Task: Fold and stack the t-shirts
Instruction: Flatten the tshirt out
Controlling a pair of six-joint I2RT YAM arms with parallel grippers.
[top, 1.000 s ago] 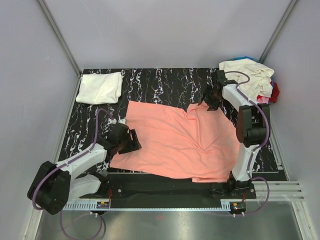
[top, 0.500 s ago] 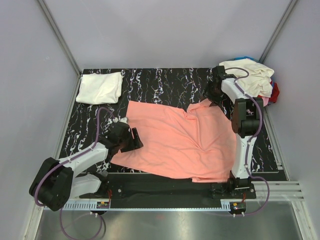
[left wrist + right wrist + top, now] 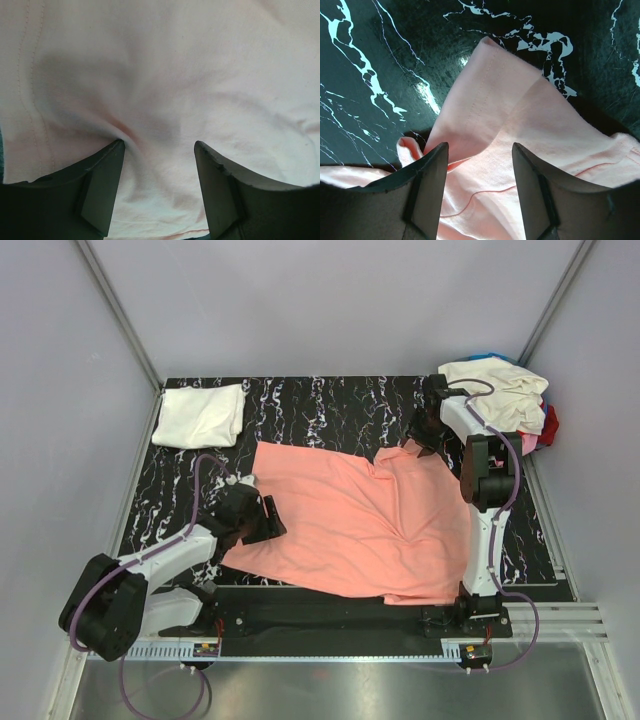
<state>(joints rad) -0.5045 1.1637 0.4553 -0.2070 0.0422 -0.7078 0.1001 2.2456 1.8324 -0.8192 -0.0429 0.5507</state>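
Note:
A salmon-pink t-shirt [image 3: 350, 515] lies spread out on the black marbled table [image 3: 320, 405]. My left gripper [image 3: 262, 520] is open and presses down on the shirt's left edge; in the left wrist view the cloth [image 3: 165, 90] fills the gap between the fingers [image 3: 100, 185]. My right gripper [image 3: 425, 435] is open over the shirt's far right sleeve [image 3: 490, 100], which is folded over. A folded white t-shirt [image 3: 200, 415] lies at the far left corner. A pile of unfolded shirts [image 3: 505, 395], cream on top with red and blue showing, sits at the far right corner.
Grey walls enclose the table on three sides. A metal rail [image 3: 350, 650] runs along the near edge by the arm bases. Bare marbled surface [image 3: 380, 65] shows beyond the sleeve in the right wrist view.
My right gripper has moved a little farther back along the sleeve and the arm has straightened. My left gripper shifted slightly away from the shirt's left edge.

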